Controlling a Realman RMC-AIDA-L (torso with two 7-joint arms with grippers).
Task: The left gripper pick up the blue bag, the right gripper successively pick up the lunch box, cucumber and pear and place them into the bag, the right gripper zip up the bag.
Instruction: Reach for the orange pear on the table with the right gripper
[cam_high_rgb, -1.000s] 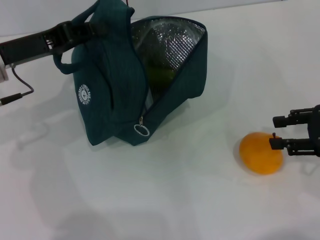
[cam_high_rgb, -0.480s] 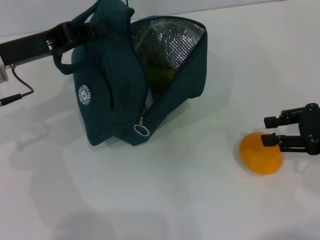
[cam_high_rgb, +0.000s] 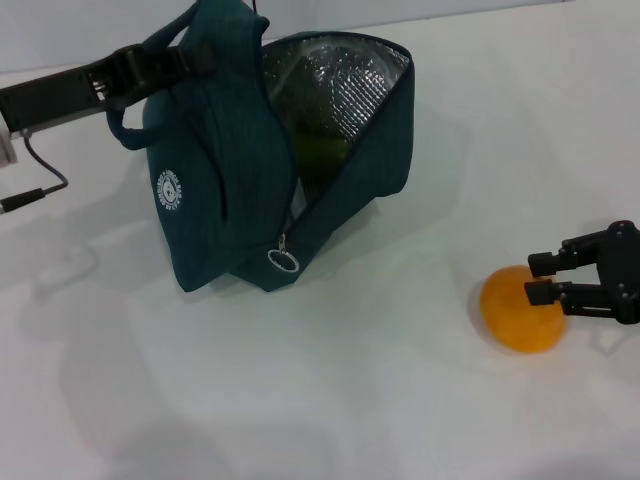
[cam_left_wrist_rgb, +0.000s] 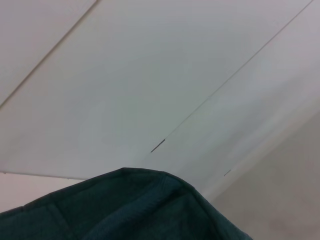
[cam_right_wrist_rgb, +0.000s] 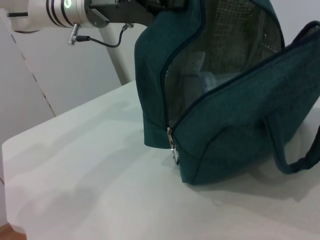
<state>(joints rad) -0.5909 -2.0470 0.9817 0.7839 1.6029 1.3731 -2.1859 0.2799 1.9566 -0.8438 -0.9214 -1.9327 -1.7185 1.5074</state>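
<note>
The blue bag (cam_high_rgb: 230, 180) hangs tilted over the table, its mouth open and the silver lining showing. Its fabric is held by my left gripper (cam_high_rgb: 140, 62) at the upper left, shut on it. The left wrist view shows the blue bag's fabric (cam_left_wrist_rgb: 130, 210) only along the bottom. Inside the bag lies the dark green cucumber (cam_high_rgb: 320, 152). Deeper in, a pale clear shape, the lunch box (cam_right_wrist_rgb: 207, 80), shows in the right wrist view. The pear (cam_high_rgb: 515, 312) sits on the table at the right. My right gripper (cam_high_rgb: 538, 278) is open at the pear's upper right side, one finger overlapping it.
The zipper's ring pull (cam_high_rgb: 283, 261) hangs at the bag's lower front corner and appears again as the ring pull (cam_right_wrist_rgb: 173, 147) in the right wrist view. A black cable (cam_high_rgb: 35, 185) runs along the left edge. The white table (cam_high_rgb: 330, 400) spreads in front.
My right gripper has moved left towards the pear, then dropped lower against its upper right side. The pear, the bag and the left arm have stayed put.
</note>
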